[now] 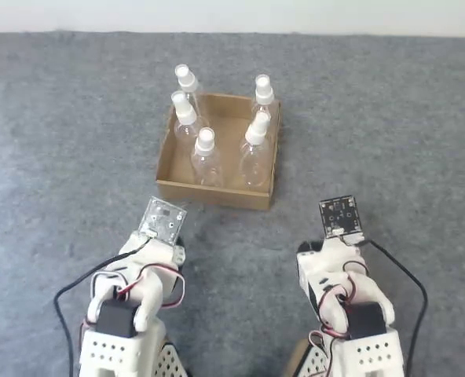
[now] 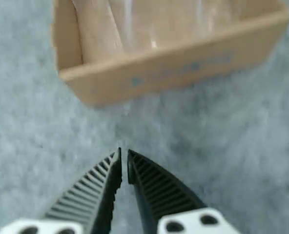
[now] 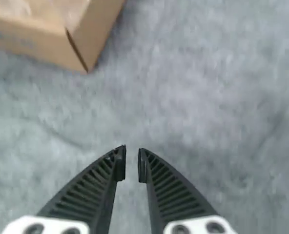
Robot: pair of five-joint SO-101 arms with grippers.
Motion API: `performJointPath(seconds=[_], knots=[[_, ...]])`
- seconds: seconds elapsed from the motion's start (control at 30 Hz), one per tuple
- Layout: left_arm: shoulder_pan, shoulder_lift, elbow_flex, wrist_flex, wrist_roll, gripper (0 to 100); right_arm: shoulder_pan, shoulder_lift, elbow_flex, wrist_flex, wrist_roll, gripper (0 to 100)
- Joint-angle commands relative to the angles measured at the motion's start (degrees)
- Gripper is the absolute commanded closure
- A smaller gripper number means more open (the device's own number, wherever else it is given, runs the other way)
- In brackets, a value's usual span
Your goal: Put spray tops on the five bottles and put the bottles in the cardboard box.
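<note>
The right claw [image 3: 131, 164], nearly closed and empty, hangs over the grey table [image 3: 213, 87] near the cardboard box [image 3: 47, 35] corner.

table [image 1: 421, 118]: covered in grey, short-pile carpet-like fabric, speckled | far edge: pale, plain white strip [image 1: 232, 16] running along the top of the high view | light: even, soft, faint shadows

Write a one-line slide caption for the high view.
Five bottles with spray tops stand in the cardboard box; left arm and right arm move before it.
</note>
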Motion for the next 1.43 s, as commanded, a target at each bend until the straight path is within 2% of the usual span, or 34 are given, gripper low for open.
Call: performJointPath(seconds=[0.0,0.23,0.5,1.4], knots=[[0.1,-0.6,-0.7,4.9,-0.4,99,-0.1,-1.6,1.1,6.6,-0.6,98.9],[-0.4,-0.6,-0.7,4.7,-0.4,99,0.1,-1.6,1.1,9.5,-0.8,99.1],[-8.4,-0.6,-0.7,4.8,-0.4,99,0.0,-1.6,1.1,9.5,-0.7,99.1],[-8.2,-0.7,-0.7,4.8,-0.4,99,0.0,-1.6,1.1,9.5,-0.7,99.1]])
